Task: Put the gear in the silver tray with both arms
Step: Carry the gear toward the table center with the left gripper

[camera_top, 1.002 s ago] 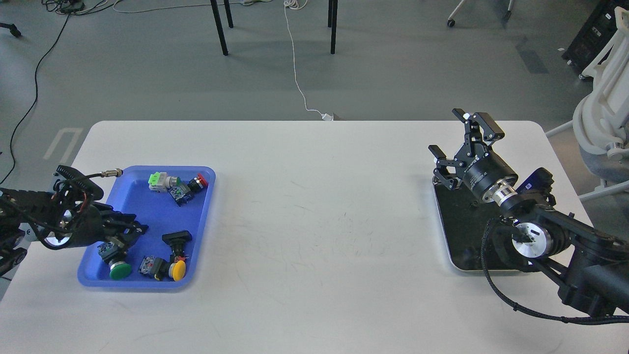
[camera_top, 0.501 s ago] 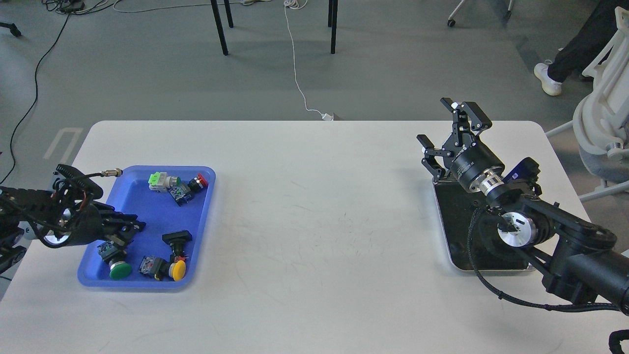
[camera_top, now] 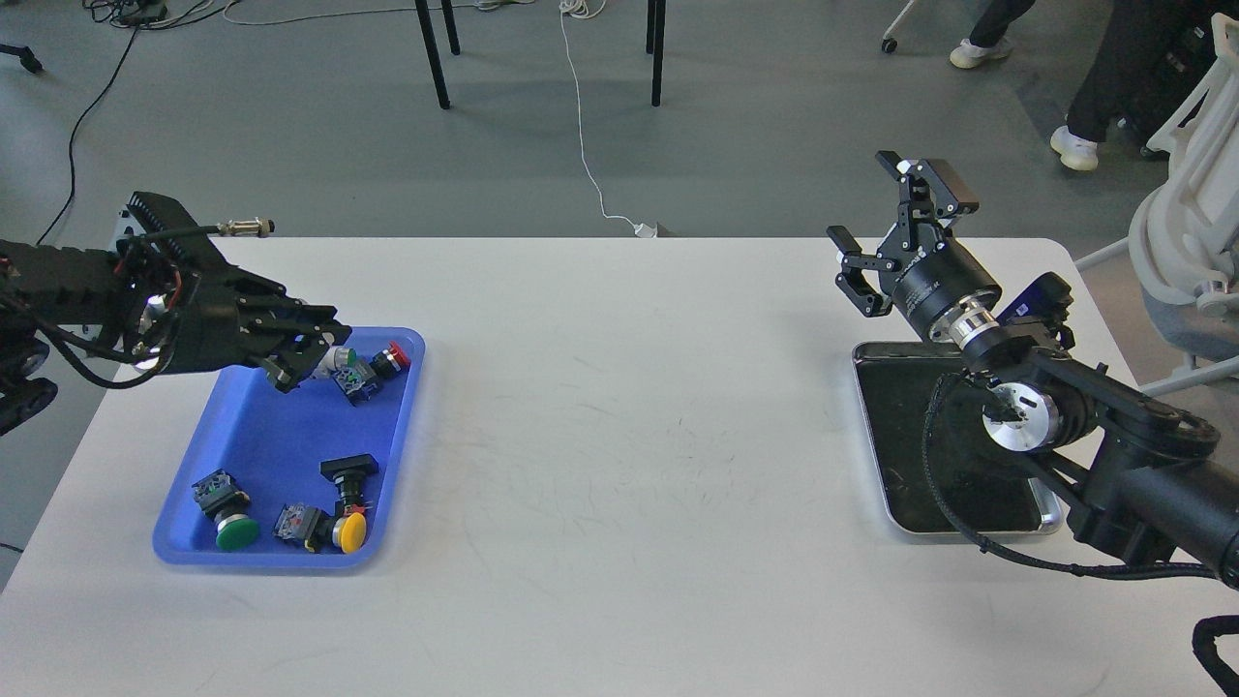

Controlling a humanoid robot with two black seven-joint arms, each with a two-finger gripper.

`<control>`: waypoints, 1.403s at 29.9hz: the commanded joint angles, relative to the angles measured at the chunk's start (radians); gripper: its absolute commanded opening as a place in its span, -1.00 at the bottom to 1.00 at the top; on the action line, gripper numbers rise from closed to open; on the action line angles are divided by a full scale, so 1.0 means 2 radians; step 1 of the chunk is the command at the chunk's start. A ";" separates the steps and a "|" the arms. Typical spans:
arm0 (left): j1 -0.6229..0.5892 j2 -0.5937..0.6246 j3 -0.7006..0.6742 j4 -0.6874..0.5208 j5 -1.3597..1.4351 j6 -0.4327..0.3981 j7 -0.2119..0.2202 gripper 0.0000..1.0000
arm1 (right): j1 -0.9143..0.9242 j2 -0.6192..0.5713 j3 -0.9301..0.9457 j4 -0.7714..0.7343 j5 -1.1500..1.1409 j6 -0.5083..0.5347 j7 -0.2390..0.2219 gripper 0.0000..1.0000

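The silver tray (camera_top: 871,436), with a black liner, lies at the table's right side and holds no parts that I can see. My right gripper (camera_top: 886,223) is open and empty, raised above the tray's far end. The gear is several push-button switches in a blue tray (camera_top: 261,445) at the left: a green one (camera_top: 232,528), a yellow one (camera_top: 348,530), a black one (camera_top: 348,469) and a red one (camera_top: 392,358). My left gripper (camera_top: 315,358) hangs over the blue tray's far end, its fingers apart, and covers a green-white switch there.
The white table (camera_top: 619,436) spans the view. A white chair (camera_top: 1191,242) stands off its right edge. A person's legs (camera_top: 1094,77) are on the floor at the far right. Table legs and cables lie beyond the far edge.
My left gripper rose from the blue tray's near left and moved to its far end, over the green-white switch. My right gripper lifted and moved farther from the silver tray. A person walked in at top right.
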 commanded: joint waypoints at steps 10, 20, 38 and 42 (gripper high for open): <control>-0.060 -0.100 0.005 -0.075 0.001 -0.073 0.000 -0.76 | 0.006 -0.001 0.009 -0.005 0.002 0.000 0.000 0.94; -0.093 -0.242 0.007 -0.082 0.004 -0.082 0.000 -0.76 | 0.014 -0.002 0.009 -0.005 0.002 0.000 0.000 0.94; -0.126 -0.408 0.084 0.000 0.008 -0.082 0.000 -0.74 | 0.127 0.013 -0.049 -0.021 0.005 0.000 0.000 0.94; -0.128 -0.429 0.104 0.028 0.008 -0.082 0.000 -0.74 | 0.145 0.013 -0.052 -0.021 0.007 0.000 0.000 0.94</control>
